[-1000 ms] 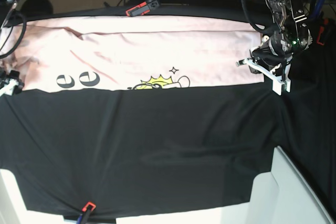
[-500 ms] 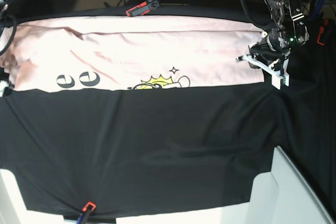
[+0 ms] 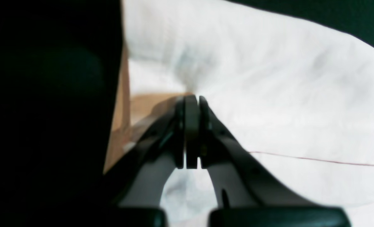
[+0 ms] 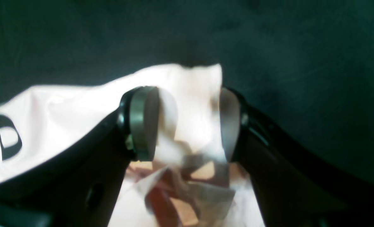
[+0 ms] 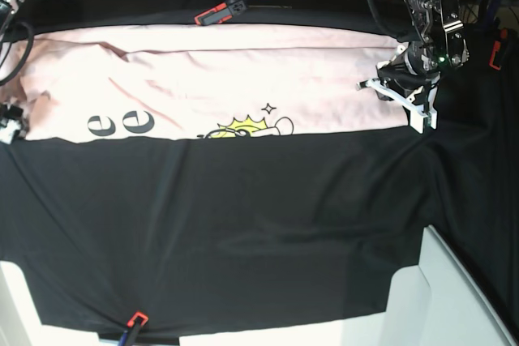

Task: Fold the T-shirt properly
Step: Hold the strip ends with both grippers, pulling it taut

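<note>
T-shirt (image 5: 211, 87) lies in a long band across the far side of my surface (image 5: 243, 224), my left gripper (image 5: 401, 95) pressed together at one end, my right gripper (image 4: 187, 123) spread around the other end's corner, ready to fold.

Two black letters "ee" show on the T-shirt (image 5: 203, 79); nothing else is legible.

base: high, looks down – wrists: close behind claws | shared: T-shirt (image 5: 211, 87)
</note>
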`<action>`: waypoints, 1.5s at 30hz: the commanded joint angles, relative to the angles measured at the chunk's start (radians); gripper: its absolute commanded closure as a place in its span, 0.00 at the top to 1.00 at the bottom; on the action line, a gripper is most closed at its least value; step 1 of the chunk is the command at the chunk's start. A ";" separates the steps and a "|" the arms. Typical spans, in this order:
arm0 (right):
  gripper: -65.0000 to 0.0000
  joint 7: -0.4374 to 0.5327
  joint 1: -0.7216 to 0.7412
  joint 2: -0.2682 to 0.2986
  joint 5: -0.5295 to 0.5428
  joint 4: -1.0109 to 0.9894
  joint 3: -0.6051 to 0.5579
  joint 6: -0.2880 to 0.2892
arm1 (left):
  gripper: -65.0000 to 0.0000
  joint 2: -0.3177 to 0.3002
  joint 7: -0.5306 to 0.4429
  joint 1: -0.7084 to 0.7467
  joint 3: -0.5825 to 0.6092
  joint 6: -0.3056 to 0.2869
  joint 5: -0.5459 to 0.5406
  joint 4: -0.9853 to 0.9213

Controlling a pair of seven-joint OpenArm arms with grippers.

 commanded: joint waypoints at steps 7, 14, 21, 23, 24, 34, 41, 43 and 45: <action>0.44 0.019 0.018 0.023 0.009 0.012 0.006 0.003 | 0.00 -0.010 -0.012 -0.008 -0.007 -0.001 -0.004 0.016; 0.05 0.016 0.018 0.020 0.009 0.012 0.006 0.003 | 0.00 -0.010 -0.012 -0.012 -0.010 -0.001 -0.004 0.016; 0.01 0.023 0.030 0.028 0.009 0.012 0.010 -0.004 | 0.00 -0.010 -0.012 -0.012 -0.011 -0.001 -0.004 0.014; 0.00 0.023 0.031 0.037 0.009 0.012 0.010 -0.004 | 0.00 -0.010 -0.012 -0.012 -0.011 -0.001 -0.004 0.014; 0.00 0.023 0.031 0.045 0.009 0.012 0.009 -0.004 | 0.00 -0.010 -0.012 -0.012 -0.011 -0.001 -0.004 0.014; 0.16 0.012 0.033 0.052 0.012 0.014 0.006 -0.055 | 0.00 -0.008 -0.012 -0.012 -0.013 -0.001 -0.004 0.014; 0.72 -0.046 0.050 0.048 0.015 0.011 0.070 0.057 | 0.00 -0.008 -0.012 -0.012 -0.013 -0.001 -0.004 0.014; 0.72 -0.060 0.051 0.046 0.015 0.011 0.108 0.100 | 0.00 -0.008 -0.012 -0.012 -0.013 -0.001 -0.004 0.014; 0.70 -0.061 0.051 0.046 0.015 0.011 0.128 0.143 | 0.00 -0.008 -0.012 -0.011 -0.013 -0.001 -0.004 0.014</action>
